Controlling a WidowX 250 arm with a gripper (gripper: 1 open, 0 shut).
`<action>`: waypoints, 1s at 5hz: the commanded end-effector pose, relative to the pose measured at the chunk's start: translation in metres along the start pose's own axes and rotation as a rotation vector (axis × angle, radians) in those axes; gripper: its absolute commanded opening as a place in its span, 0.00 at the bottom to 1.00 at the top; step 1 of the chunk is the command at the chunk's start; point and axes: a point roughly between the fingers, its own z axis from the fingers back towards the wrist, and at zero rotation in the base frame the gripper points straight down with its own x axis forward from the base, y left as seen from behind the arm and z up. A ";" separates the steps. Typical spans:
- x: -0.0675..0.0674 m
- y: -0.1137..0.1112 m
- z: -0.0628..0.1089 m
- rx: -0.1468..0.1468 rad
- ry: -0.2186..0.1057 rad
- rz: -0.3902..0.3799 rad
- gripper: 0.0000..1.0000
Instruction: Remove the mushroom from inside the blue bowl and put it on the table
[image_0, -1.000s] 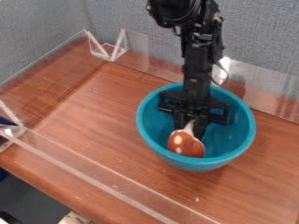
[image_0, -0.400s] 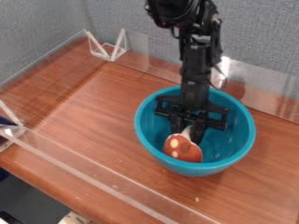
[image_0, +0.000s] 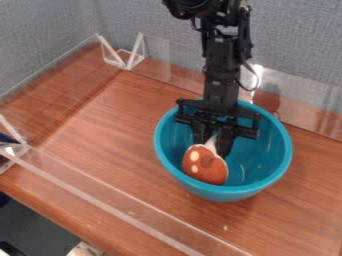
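The blue bowl (image_0: 270, 160) stands on the table (image_0: 100, 115), right of centre. My gripper (image_0: 218, 143) points down into the bowl from above, hanging from the black arm. It is shut on the cream stem of the mushroom (image_0: 205, 166). The reddish-orange cap hangs below the fingers, tilted toward the bowl's front left wall, inside the bowl and below its rim. Whether the cap touches the bowl's floor cannot be told.
Low clear acrylic walls (image_0: 94, 195) run along the table's front and back edges. White triangular brackets (image_0: 130, 52) stand at the back left corner. Bare wood lies to the left of and in front of the bowl.
My gripper has risen a little inside the bowl, staying shut. The mushroom has come up with it and shifted slightly left.
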 end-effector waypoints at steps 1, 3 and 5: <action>-0.001 0.001 0.033 -0.018 -0.089 -0.011 0.00; -0.014 0.020 0.074 -0.042 -0.144 -0.033 0.00; -0.043 0.096 0.139 -0.034 -0.216 0.102 0.00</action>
